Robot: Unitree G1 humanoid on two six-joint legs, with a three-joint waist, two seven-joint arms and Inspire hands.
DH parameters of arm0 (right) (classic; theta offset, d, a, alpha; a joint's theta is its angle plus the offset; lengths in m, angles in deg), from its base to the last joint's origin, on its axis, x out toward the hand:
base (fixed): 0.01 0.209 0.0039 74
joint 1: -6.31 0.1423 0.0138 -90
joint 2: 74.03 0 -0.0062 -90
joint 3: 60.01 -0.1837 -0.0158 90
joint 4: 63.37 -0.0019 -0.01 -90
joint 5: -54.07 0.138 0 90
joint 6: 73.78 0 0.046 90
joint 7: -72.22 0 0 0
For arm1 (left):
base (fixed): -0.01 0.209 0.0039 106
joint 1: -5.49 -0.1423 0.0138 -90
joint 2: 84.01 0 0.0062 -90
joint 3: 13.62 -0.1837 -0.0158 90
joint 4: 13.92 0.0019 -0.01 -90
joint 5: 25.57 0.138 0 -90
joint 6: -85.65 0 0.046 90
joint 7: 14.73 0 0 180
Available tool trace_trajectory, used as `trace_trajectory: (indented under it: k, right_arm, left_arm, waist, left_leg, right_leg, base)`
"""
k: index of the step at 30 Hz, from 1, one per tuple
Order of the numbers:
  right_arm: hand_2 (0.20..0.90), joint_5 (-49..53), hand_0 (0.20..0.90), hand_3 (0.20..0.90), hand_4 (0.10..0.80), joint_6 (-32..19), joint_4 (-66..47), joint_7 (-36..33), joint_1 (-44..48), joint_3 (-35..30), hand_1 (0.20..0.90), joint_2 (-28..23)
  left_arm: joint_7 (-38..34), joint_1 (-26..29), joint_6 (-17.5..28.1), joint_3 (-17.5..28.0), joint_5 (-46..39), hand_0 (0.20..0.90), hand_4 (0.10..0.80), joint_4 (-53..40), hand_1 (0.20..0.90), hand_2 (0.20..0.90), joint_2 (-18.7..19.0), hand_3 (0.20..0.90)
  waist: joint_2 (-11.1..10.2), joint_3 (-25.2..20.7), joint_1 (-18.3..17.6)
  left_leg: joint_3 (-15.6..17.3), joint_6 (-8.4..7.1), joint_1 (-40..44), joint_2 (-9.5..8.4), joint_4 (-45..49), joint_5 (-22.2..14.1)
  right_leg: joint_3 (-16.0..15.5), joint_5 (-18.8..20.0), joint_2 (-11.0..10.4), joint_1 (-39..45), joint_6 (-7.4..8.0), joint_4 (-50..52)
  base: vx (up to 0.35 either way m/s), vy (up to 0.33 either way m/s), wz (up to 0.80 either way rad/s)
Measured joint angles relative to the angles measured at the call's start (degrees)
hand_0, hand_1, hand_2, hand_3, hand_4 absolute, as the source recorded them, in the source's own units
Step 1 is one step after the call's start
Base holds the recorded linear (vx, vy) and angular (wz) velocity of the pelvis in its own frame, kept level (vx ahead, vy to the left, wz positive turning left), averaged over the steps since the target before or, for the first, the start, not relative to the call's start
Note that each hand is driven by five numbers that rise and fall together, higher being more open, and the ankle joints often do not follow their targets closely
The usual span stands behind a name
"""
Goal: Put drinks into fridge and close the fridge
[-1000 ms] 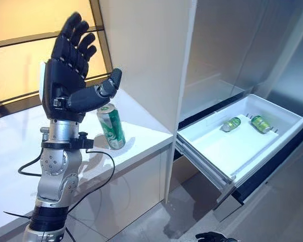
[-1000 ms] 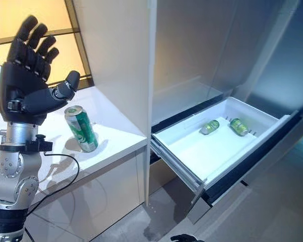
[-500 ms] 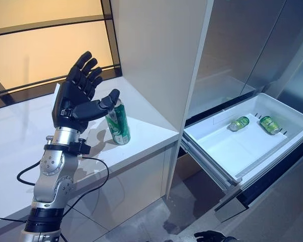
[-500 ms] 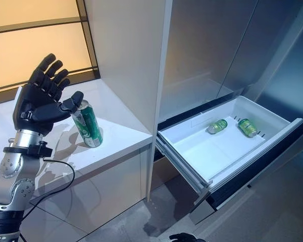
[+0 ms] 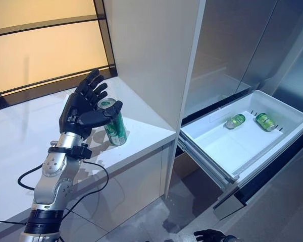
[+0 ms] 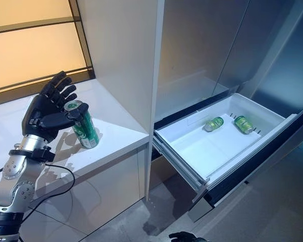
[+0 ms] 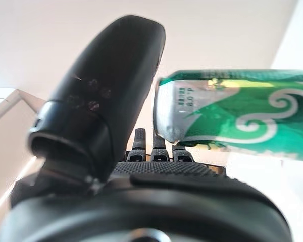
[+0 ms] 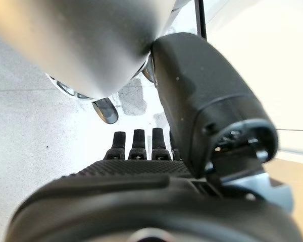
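Scene bright and evenly lit; warm amber glow from the window (image 5: 45, 48). Soft shadows fall on the counter (image 5: 20, 131) beside the can (image 5: 112, 122). Fridge door (image 5: 242, 40) shows dull sheen. Wrist views are strongly blurred at close range.

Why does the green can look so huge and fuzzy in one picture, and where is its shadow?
Left wrist view: the can sits very close to the camera, so it looks big and soft-edged. Left eye view: the can and the left hand cast soft grey shadows on the white counter. Right wrist view: mostly blurred floor.
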Motion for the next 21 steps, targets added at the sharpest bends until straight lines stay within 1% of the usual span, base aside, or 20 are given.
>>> trace_trajectory:
  k: [6,9,10,12,17,21]
  right_arm:
    - [0.9,-0.01,0.9,0.9,0.8,0.06,-0.2,0.18,0.0,-0.27,0.9,-0.01]
    - [0.9,-0.02,0.9,0.9,0.8,0.07,-0.57,0.18,0.03,-0.32,0.9,-0.02]
    - [0.9,-0.02,0.9,0.9,0.8,0.09,-0.6,0.18,0.01,-0.39,0.9,-0.02]
    - [0.9,-0.02,0.9,0.9,0.8,0.1,-0.62,0.2,-0.01,-0.41,0.9,-0.06]
    - [0.9,-0.03,0.9,0.9,0.8,0.12,-1.01,0.5,-0.1,-1.22,0.9,-0.05]
    - [0.9,-0.03,0.9,0.9,0.8,0.12,-1.09,0.53,-0.07,-1.24,0.9,-0.05]
  left_arm:
    - [0.02,0.0,-1.41,0.0,0.01,0.9,0.8,0.41,0.9,0.9,0.26,0.9]
    - [-0.08,0.0,-1.62,0.0,0.08,0.9,0.8,1.79,0.9,0.9,1.35,0.9]
    - [-0.02,0.0,-1.74,0.0,0.11,0.9,0.8,2.25,0.9,0.9,1.65,0.9]
    - [-0.04,0.0,-1.83,0.0,0.12,0.9,0.8,2.5,0.9,0.9,1.69,0.9]
    - [-0.09,0.0,-2.62,0.0,0.36,0.9,0.8,2.91,0.9,0.9,1.71,0.9]
    - [-0.13,0.0,-2.94,0.0,0.57,0.9,0.8,3.06,0.9,0.9,1.73,0.9]
  waist:
    - [0.02,0.02,-0.53]
    - [0.12,0.08,-1.42]
    - [0.15,0.1,-1.53]
    - [0.2,0.13,-1.53]
    - [0.31,0.16,-2.76]
    - [0.36,0.14,-2.95]
  left_leg:
    - [0.48,0.01,0.05,0.03,0.0,-0.01]
    - [0.64,0.01,0.12,0.09,-0.01,-0.01]
    - [1.28,0.04,0.29,0.17,-0.01,-0.03]
    - [2.06,0.15,0.59,0.28,-0.03,-0.13]
    - [2.23,0.21,0.82,0.33,-0.04,-0.17]
    - [2.37,0.22,0.87,0.36,-0.04,-0.18]
  right_leg:
    - [0.21,0.01,0.09,0.0,-0.01,0.0]
    - [0.37,0.04,0.13,0.0,-0.05,0.01]
    - [0.76,0.08,0.16,-0.01,-0.1,0.0]
    - [1.33,0.12,0.24,0.09,-0.15,0.0]
    - [1.47,0.14,0.22,0.27,-0.18,0.0]
    - [1.59,0.16,0.21,0.27,-0.21,0.0]
  base:
    - [0.0,0.0,0.0]
    - [0.002,0.007,-0.03]
    - [0.008,0.018,-0.12]
    - [0.011,0.011,-0.14]
    - [0.003,0.002,-0.01]
    - [0.0,0.0,0.0]
